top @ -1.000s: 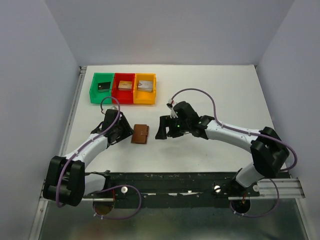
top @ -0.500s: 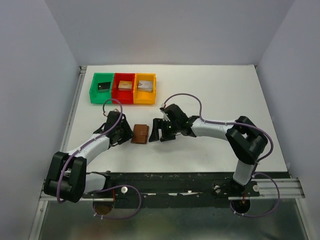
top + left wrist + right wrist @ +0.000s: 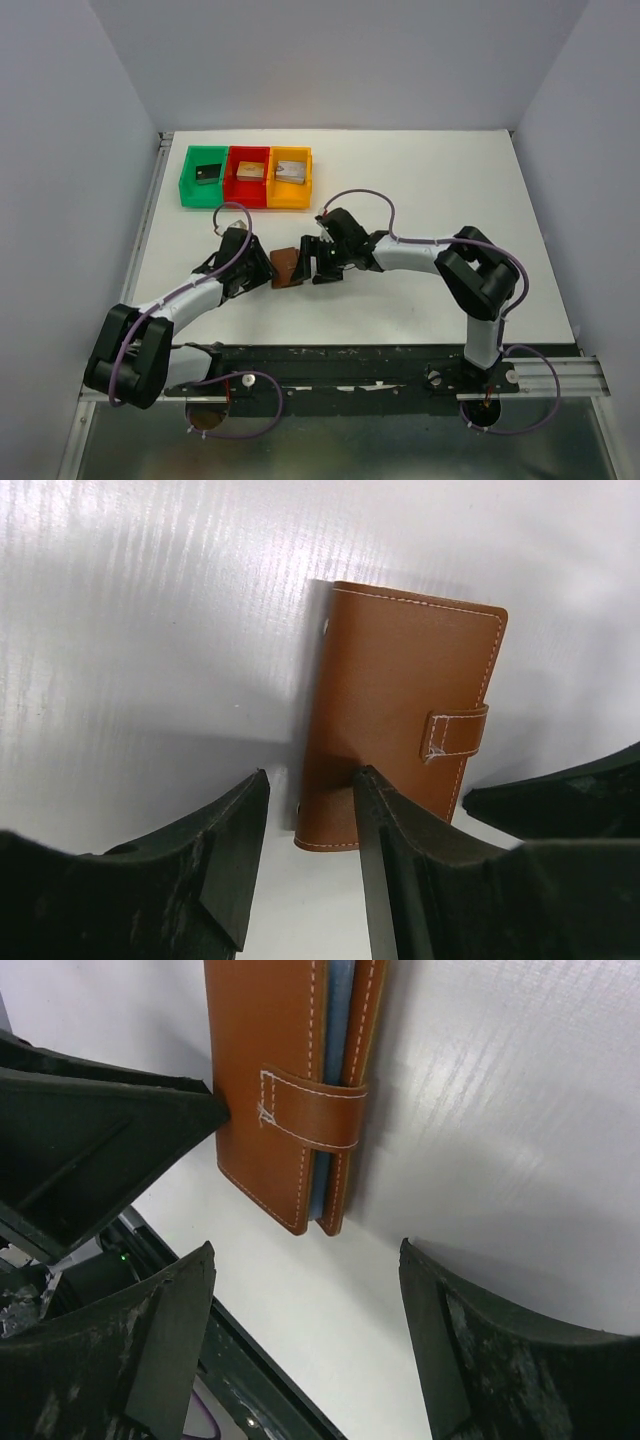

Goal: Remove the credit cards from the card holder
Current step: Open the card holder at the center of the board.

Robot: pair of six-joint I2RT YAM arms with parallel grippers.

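The card holder [image 3: 287,267] is a closed brown leather wallet lying on the white table between my two grippers. Its tab strap [image 3: 455,732] is fastened across the open edge. A pale blue-grey lining [image 3: 337,1090] shows between the covers. The credit cards are hidden inside it. My left gripper [image 3: 264,270] is open at the holder's left side. In the left wrist view the left gripper [image 3: 311,790] has the holder's near corner in its gap, and one finger [image 3: 400,860] overlaps the cover. My right gripper [image 3: 310,262] stands wide open just short of the strap side, nothing between its fingers [image 3: 470,1350].
Green [image 3: 203,196], red [image 3: 247,198] and orange [image 3: 289,200] bins stand in a row at the back left, each holding a small blocky piece. A black rail [image 3: 380,365] runs along the near table edge. Grey walls enclose the table.
Both grippers have closed in on the card holder, the right one moving left and the left one moving right. The left jaws have narrowed slightly. The holder has turned a little.
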